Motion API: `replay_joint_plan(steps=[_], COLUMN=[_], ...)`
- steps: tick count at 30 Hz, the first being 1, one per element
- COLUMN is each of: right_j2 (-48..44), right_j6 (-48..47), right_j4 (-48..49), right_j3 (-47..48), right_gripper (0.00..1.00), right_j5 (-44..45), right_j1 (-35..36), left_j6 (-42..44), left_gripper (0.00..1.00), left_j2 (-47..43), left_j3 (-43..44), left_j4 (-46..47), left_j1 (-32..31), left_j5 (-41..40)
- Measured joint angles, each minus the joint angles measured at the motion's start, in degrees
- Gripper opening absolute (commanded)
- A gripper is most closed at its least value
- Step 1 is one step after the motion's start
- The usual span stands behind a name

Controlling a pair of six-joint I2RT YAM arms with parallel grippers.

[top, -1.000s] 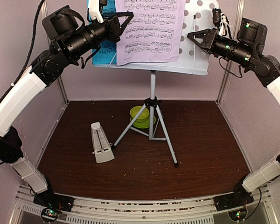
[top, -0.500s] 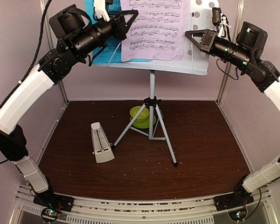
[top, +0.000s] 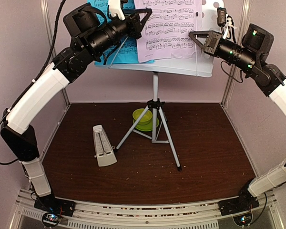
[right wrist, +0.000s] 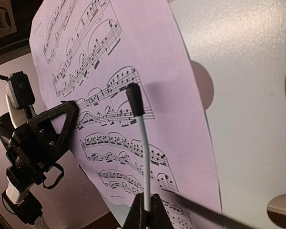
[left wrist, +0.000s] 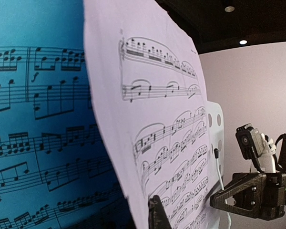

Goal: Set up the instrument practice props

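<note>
The pale perforated music stand (top: 206, 64) stands on its silver tripod (top: 155, 125) at the back. The blue music sheet (top: 127, 49) leans on its left half. My left gripper (top: 139, 21) is shut on the left edge of the pale pink music sheet (top: 171, 26) and holds it in front of the stand; one finger (left wrist: 158, 215) lies on the sheet's face (left wrist: 152, 100), beside the blue sheet (left wrist: 38, 119). My right gripper (top: 196, 37) is shut on the stand's white page-holder wire (right wrist: 144, 162), which crosses the pink sheet (right wrist: 105, 67). The cream metronome (top: 103, 145) stands on the table.
A lime-green bowl on its saucer (top: 143, 117) sits between the tripod legs. The tripod legs spread across the middle of the brown table (top: 209, 152). Pale walls and frame posts close in the back and sides.
My left gripper has moved right and slightly up, carrying the pink sheet across the stand toward the right gripper. The right gripper has hardly moved.
</note>
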Motion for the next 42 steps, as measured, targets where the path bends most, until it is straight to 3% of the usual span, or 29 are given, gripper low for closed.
replay_joint_plan(steps=[37,40,42], right_j2=[-2.2,-2.2,-2.2], right_j6=[-4.5,-4.6,-4.6], right_j4=[3.3,3.3,3.4], right_j3=[-3.9,-3.9,-4.0], right_gripper=[0.00,0.00,0.12], right_j5=[-1.9,-1.9,-1.9], right_j1=[1.0,1.0,1.0], left_j6=[4.6,5.0,5.2], left_gripper=[0.00,0.06,0.13], left_j2=[7.3,7.3,7.3], left_j3=[5.9,5.9,5.9], left_j4=[-2.4,-2.5,-2.5], left_j1=[-1.8,-1.9,-1.9], left_j5=[10.8,10.8,10.8])
